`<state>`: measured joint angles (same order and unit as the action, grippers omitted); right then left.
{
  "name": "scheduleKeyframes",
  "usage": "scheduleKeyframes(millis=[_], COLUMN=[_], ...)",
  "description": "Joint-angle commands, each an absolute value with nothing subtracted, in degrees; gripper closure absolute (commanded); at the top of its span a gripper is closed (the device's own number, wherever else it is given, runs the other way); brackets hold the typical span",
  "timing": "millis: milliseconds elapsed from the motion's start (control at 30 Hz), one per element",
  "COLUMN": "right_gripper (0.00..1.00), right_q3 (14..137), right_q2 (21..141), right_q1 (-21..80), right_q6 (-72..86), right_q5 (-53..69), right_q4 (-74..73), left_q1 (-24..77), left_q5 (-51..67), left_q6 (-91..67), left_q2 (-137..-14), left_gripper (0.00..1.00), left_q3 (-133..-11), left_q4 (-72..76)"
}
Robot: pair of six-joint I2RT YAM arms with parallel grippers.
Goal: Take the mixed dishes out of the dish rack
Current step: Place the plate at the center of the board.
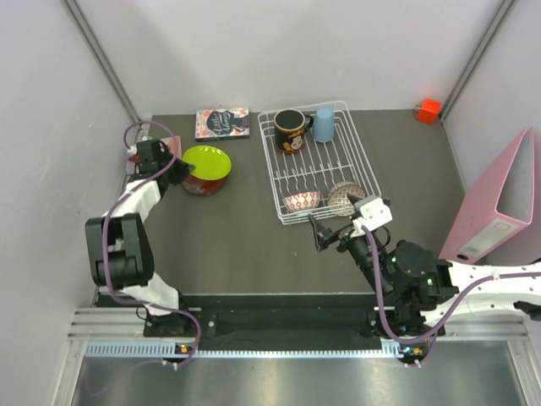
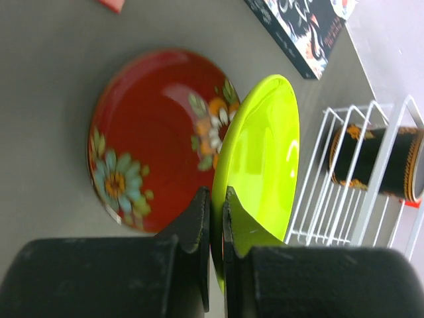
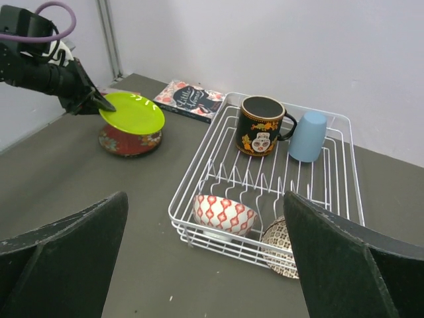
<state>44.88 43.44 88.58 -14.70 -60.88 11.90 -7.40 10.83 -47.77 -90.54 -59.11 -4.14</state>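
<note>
Dark grey tabletop (image 1: 237,245), enclosed by pale walls. Your left gripper (image 2: 216,202) is clamped on the left rim of the lime-green plate (image 1: 207,162). This plate sits tilted over the red floral plate (image 3: 129,141), which lies flat at the far left of the table; whether the two plates touch cannot be told. Your right gripper (image 1: 325,234) hangs with its jaws wide apart and nothing between them, just near of the dish rack (image 1: 325,165). Inside the rack, the black mug (image 1: 290,130) and pale blue cup (image 1: 324,123) stand at the far end. The red-and-white patterned bowl (image 1: 302,201) and beige patterned bowl (image 1: 342,196) are at the near end. A pink binder (image 1: 499,203) stands at the right.
</note>
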Motion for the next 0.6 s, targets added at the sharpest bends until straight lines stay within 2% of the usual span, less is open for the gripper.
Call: scheduleKeyframes(millis=[0, 233, 433, 567], right_gripper=[0.00, 0.00, 0.00, 0.00], right_q3=[44.30, 43.24, 42.89, 42.98], right_q2=[41.75, 41.75, 42.80, 44.29], right_q1=[87.89, 87.63, 87.28, 87.10], right_q6=[-13.97, -14.33, -14.33, -14.24], right_q5=[-60.64, -61.61, -61.79, -61.61], right_q4=[12.83, 12.66, 12.48, 12.48], left_q1=[-9.49, -10.11, -10.28, -10.37], left_q5=[16.25, 17.84, 16.97, 16.26], left_q6=[-44.48, -41.14, -39.99, -39.81], left_q2=[-95.70, -103.70, -104.85, -105.55], left_gripper=[1.00, 1.00, 1.00, 0.96], left_q3=[-65.65, -70.13, -68.38, -68.73], left_q4=[0.71, -1.67, -1.67, -3.07])
